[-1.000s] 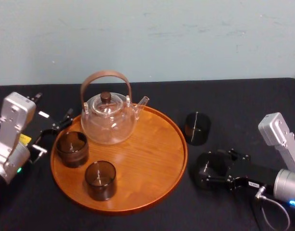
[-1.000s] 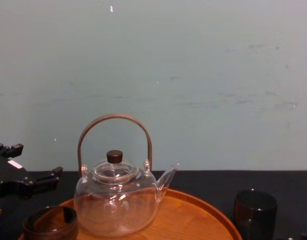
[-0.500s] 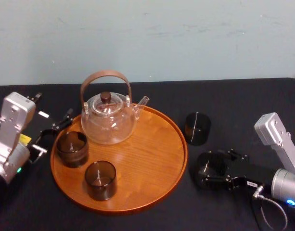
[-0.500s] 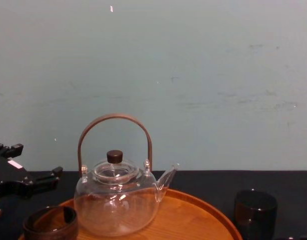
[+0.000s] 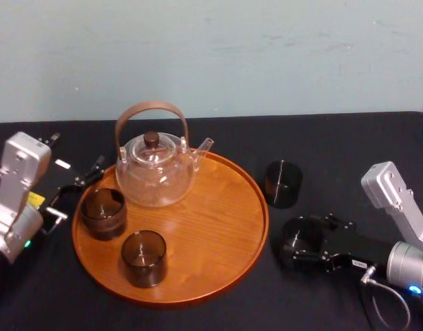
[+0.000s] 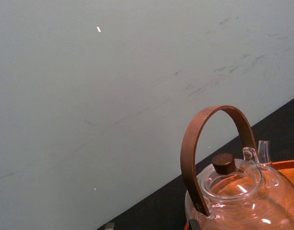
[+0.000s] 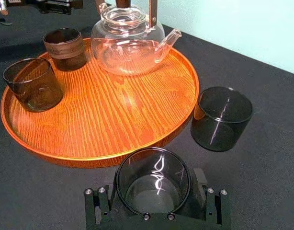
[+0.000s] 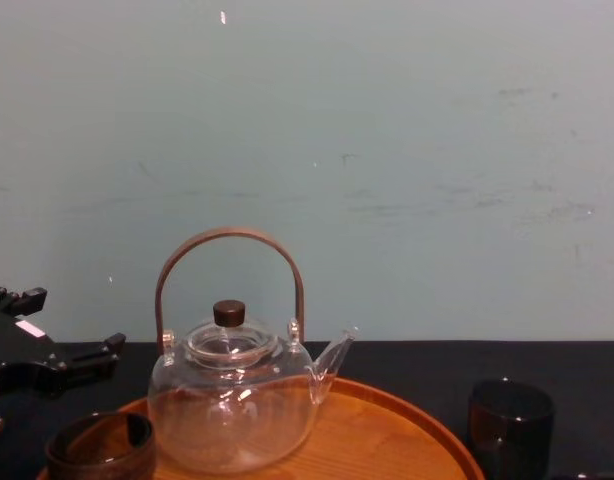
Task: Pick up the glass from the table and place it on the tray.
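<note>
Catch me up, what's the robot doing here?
The right tool is open around a dark glass, low over the table just right of the tray, not yet carried across. The tray already carries a teapot and two glasses; another glass stands on the table beyond. The left tool sits parked at the tray's left edge.

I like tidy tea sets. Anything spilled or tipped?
Nothing spilled or tipped. Teapot upright on the tray. Two glasses sit off it: the lone glass and the glass between the fingers of the open right end effector. The left end effector idles beside the tray.
</note>
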